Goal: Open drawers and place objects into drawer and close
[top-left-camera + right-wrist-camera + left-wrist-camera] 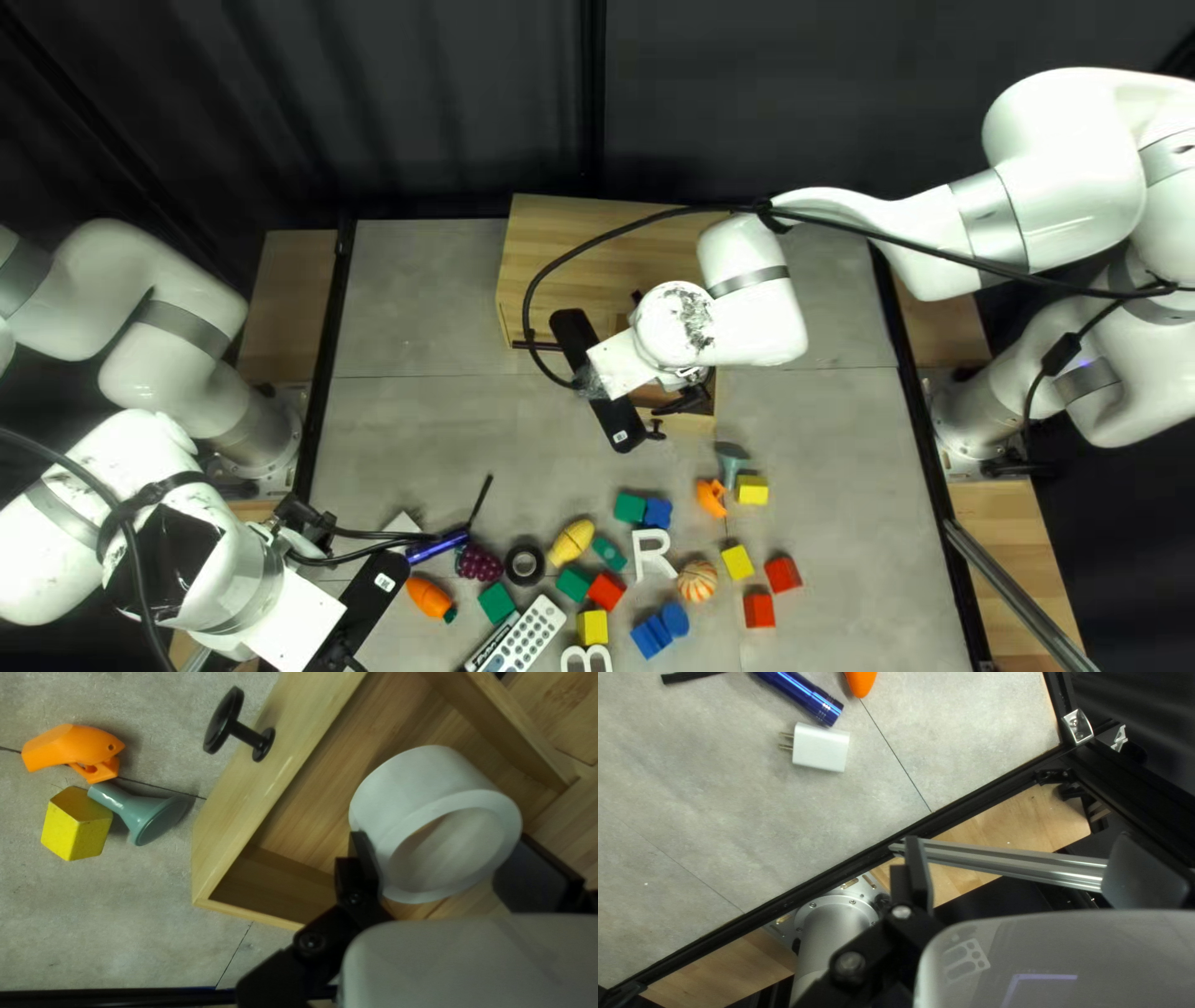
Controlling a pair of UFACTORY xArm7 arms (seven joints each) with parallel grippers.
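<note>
Drawer [249, 796]: pale, straight-grained wood, box-shaped, with a round black knob [224, 722] on its front wall. It stood pulled out from the wooden cabinet [585, 237], its interior spread beneath the right gripper [682, 398] and its front wall lying ahead of that gripper's fingers, to one side.

The right gripper was clamped on a white roll [408, 806], one finger against each side. The roll was smooth, thick-rimmed and hollow, was held tilted, and appeared above the drawer's interior.

Beyond the drawer's front wall, farther out from the same fingers, lay a teal funnel-shaped piece [131, 809], a yellow block [71, 827] close against its narrow end, and an orange piece [71, 750] just beside both.

The left gripper [301, 512] was released, its fingers spread wide with nothing between them. Ahead of them lay a white plug adapter [820, 748], prongs exposed, and farther off a blue flashlight [800, 694] with a glossy barrel.

Labelling: each arm's black bar [623, 437] bore a small pale label, too small to read.
</note>
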